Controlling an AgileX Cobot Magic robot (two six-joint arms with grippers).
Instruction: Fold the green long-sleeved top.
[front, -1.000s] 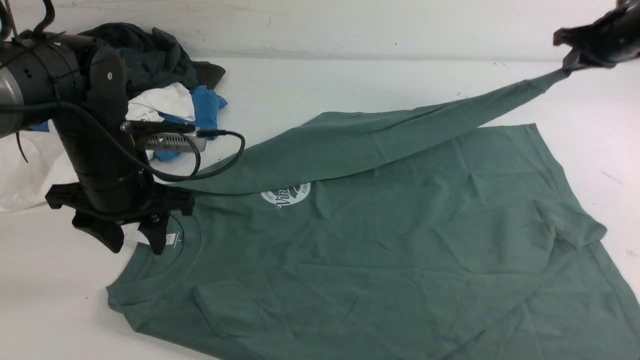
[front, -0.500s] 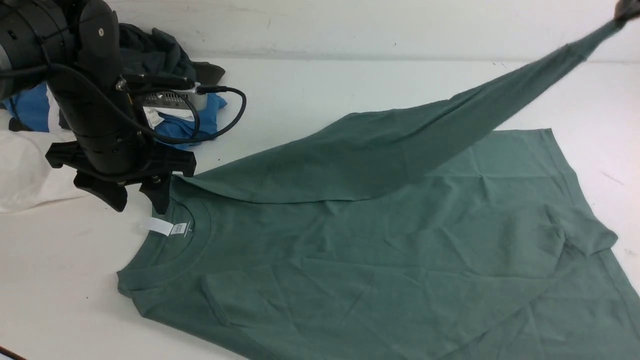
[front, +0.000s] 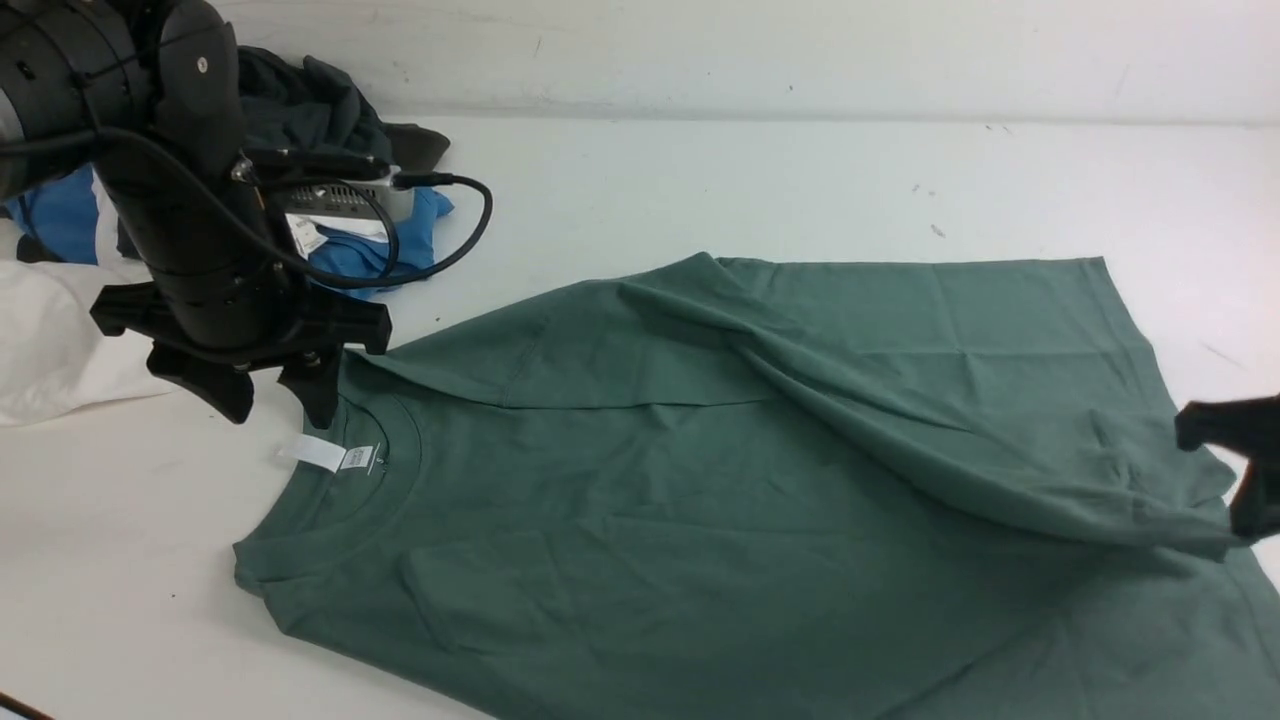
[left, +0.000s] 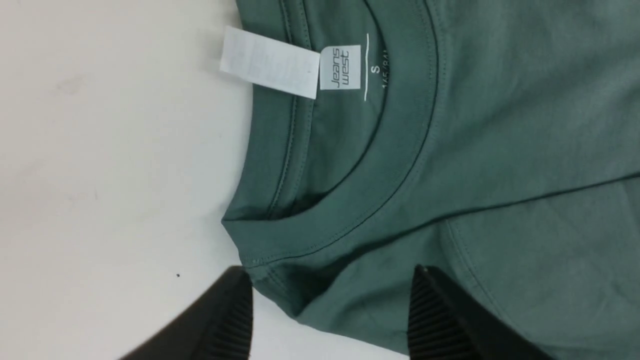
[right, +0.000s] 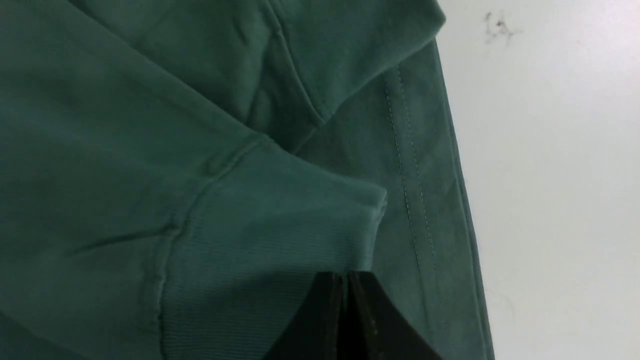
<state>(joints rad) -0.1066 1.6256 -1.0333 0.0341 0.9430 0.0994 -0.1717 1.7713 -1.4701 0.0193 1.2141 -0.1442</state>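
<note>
Bringing sleeve (front: 900, 440) of sage-green cotton long-sleeved top (front: 650, 520) down from high lift onto body, clamping ribbed cuff (right: 270, 250) in right gripper (right: 346, 300); holding left gripper (left: 330, 300), fingers apart, by collar (left: 360, 200). Nearing release.

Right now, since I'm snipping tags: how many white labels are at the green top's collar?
2. A larger plain label pokes past the collar over the table; a smaller Jeans West label sits beside it inside the neck. Others may be hidden.
</note>
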